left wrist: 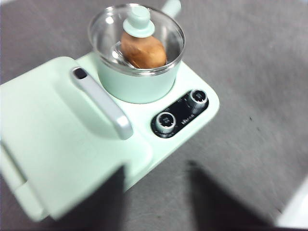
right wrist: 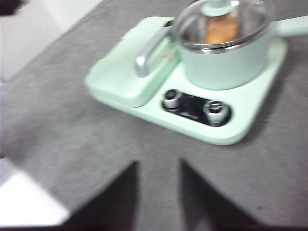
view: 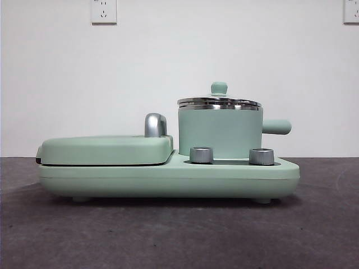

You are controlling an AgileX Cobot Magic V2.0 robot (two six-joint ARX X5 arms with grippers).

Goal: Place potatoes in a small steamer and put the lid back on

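The mint-green small steamer [view: 220, 132] stands on the right of the cooker base, its stubby handle pointing right. The glass lid [view: 219, 102] with its green knob sits on the steamer's rim. The orange-brown potato [left wrist: 143, 51] lies inside the steamer under the lid; it also shows in the right wrist view [right wrist: 221, 30]. It is hidden in the front view. My left gripper [left wrist: 156, 192] is open and empty, held above the table in front of the cooker. My right gripper [right wrist: 159, 192] is open and empty, also apart from the cooker. Neither arm shows in the front view.
The flat mint-green griddle [view: 106, 149] with a chrome handle [view: 155, 124] lies shut on the left of the base [view: 168, 179]. Two steel knobs [view: 201, 154] stand at the base's front right. The grey table top [view: 179, 235] stretches in front.
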